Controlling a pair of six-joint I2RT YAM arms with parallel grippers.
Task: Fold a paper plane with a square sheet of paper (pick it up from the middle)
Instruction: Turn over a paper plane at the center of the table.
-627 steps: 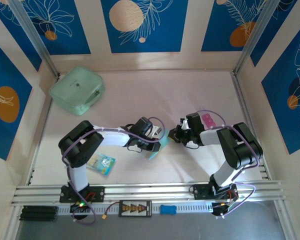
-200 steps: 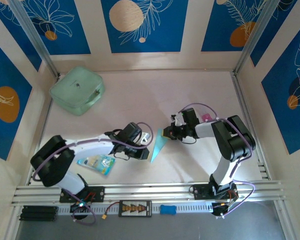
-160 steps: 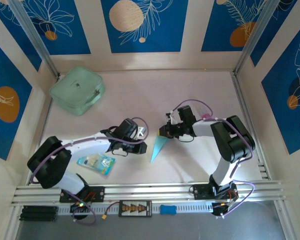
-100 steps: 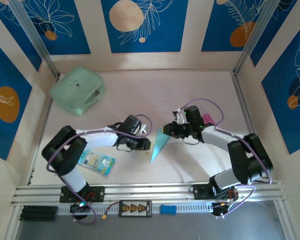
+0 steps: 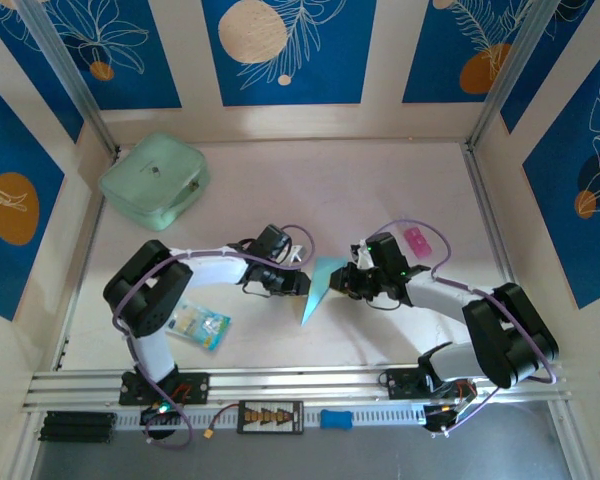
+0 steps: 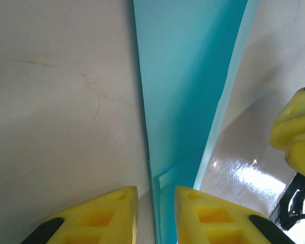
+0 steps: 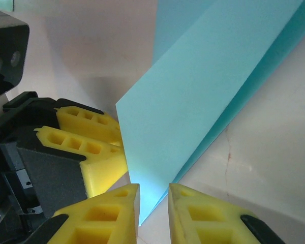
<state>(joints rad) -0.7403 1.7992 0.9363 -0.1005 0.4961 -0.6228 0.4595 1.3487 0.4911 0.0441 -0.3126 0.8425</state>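
Light-blue paper plane, yellow fingers, mint-green pouch, blue floral walls

This looks like a robotics lab cell, a boxed-in test bench. Two white-and-black arms, the left arm and the right arm, are bolted side by side to an aluminium rail at the near edge of a pale table. Purple cables loop along them, and a small circuit board sits by the rail. Slanted aluminium posts frame the corners. The walls around are blue panels printed with orange discs and white leaf outlines, like a staged backdrop.
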